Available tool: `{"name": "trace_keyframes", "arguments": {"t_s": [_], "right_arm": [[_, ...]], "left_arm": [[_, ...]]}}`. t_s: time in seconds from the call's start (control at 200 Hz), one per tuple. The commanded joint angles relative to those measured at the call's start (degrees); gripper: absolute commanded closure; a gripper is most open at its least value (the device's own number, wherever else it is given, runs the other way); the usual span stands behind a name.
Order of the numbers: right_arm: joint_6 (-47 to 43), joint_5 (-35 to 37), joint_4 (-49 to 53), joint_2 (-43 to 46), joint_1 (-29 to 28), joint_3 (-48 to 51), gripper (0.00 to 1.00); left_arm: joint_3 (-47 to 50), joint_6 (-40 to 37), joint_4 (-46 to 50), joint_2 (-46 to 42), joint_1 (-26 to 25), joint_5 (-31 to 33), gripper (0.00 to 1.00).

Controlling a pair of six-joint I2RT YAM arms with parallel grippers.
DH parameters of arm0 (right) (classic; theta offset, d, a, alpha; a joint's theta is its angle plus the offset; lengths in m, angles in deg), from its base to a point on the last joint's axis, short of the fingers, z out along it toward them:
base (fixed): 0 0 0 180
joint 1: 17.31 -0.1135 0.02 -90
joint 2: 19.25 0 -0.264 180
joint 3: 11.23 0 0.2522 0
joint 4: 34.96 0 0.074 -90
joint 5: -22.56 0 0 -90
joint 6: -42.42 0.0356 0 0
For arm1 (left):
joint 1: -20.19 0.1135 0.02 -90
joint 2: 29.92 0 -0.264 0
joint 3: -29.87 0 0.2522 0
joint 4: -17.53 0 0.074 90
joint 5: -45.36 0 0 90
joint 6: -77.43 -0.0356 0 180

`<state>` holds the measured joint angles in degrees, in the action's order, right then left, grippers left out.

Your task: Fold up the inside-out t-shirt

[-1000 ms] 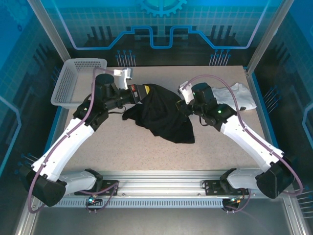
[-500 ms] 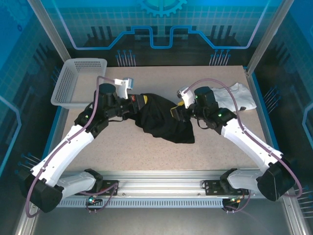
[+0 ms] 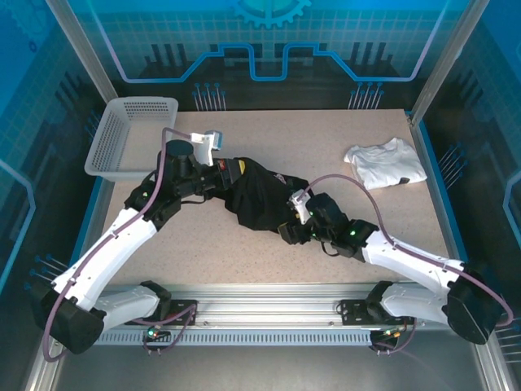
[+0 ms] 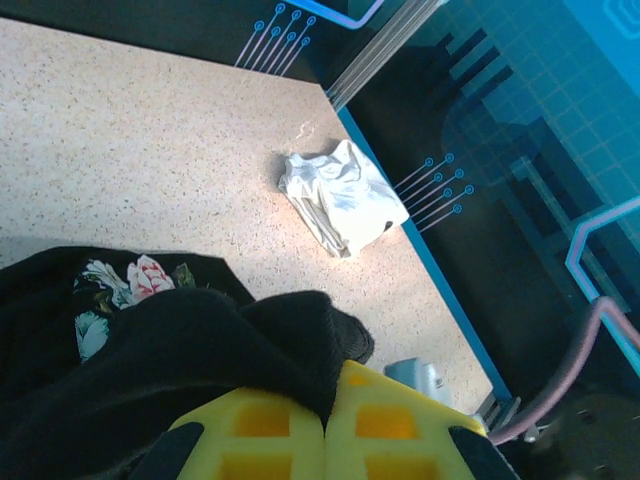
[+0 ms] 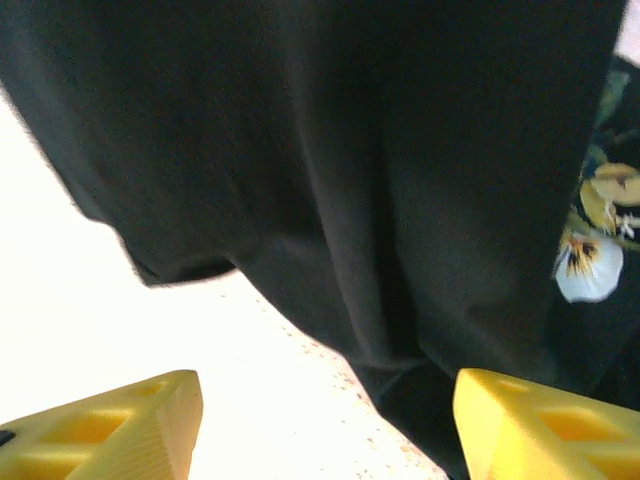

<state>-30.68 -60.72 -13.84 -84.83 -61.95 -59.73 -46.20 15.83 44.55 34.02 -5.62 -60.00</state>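
Observation:
The inside-out t-shirt hangs in black folds over mid-table from my raised left gripper. My left gripper is at its far left edge, yellow fingers shut on a fold of black cloth. In the left wrist view that fold rises between the closed left gripper, and the t-shirt shows a patch of floral print. My right gripper sits low at the t-shirt's near right edge. In the right wrist view the right gripper stands open over bare table, the t-shirt hanging just ahead with a flower at right.
A small white garment lies at the far right of the table, also seen as the white garment in the left wrist view. A white mesh basket stands at the far left corner. The metal rail runs along the near edge.
My right arm has let go of the shirt's far right side, swung toward the near edge and opened. The shirt's freed side has dropped. The left gripper keeps its hold.

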Motion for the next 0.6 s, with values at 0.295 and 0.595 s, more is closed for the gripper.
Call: {"name": "trace_keyframes", "arguments": {"t_s": [0.295,0.595], "right_arm": [[-2.33,4.06,-22.33,-10.84,6.68,-3.27,1.0],[-11.18,1.01,-7.43,4.58,26.49,-20.26,1.0]], "left_arm": [[-6.39,0.77,-2.63,0.16,-0.47,3.3,1.0],[-13.46,-0.28,-6.64,-0.98,-0.41,9.8,1.0]]}}
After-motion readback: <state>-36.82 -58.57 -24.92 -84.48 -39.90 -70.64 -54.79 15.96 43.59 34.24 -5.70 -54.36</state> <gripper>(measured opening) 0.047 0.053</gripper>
